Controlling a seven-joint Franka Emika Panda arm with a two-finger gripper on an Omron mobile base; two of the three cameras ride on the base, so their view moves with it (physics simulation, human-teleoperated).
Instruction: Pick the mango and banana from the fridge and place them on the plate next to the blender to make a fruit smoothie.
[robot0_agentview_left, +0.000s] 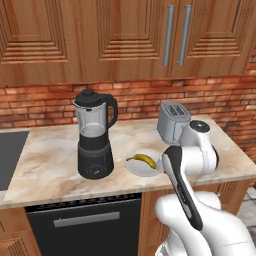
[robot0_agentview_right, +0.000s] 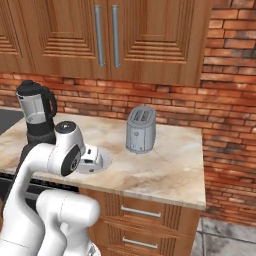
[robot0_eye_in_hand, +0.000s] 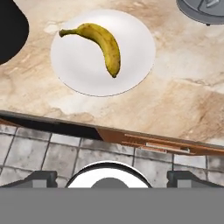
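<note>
No brand, label or writing can be read on anything here; the appliances are too small and plain to tell.

The white robot arm rises from the near side and folds sharply, its upper links doubled back over the near edge of the beige marble bench (robot0_agentview_left: 50, 165). The hand (robot0_eye_in_hand: 112, 177) hangs above that edge, looking down, with grey floor tiles (robot0_eye_in_hand: 39, 151) below the bench front. Its 2 dark fingertips (robot0_eye_in_hand: 41, 177) stand wide apart at the bottom of the hand view with nothing between them, so the hand is released.

The curved yellow banana with brown-speckled skin and dark ends (robot0_eye_in_hand: 98, 41) lies on the small round flat white plate (robot0_eye_in_hand: 81, 72), its stem end reaching the rim. In the left base view the banana (robot0_agentview_left: 141, 160) and plate (robot0_agentview_left: 137, 168) sit just right of the black-based blender with a clear jar, black lid and side handle (robot0_agentview_left: 95, 135), near the bench's front edge. The silver 2-slot toaster (robot0_agentview_left: 172, 121) stands farther back and to the right, apart from the plate. In the right base view the blender (robot0_agentview_right: 36, 115) is at the far left, the toaster (robot0_agentview_right: 141, 129) mid-bench, and the plate (robot0_agentview_right: 104, 160) is mostly hidden behind the arm.

Behind the bench runs a red brick wall (robot0_agentview_left: 45, 102), with wooden cabinets with 2 grey bar handles (robot0_agentview_left: 175, 35) above.
</note>
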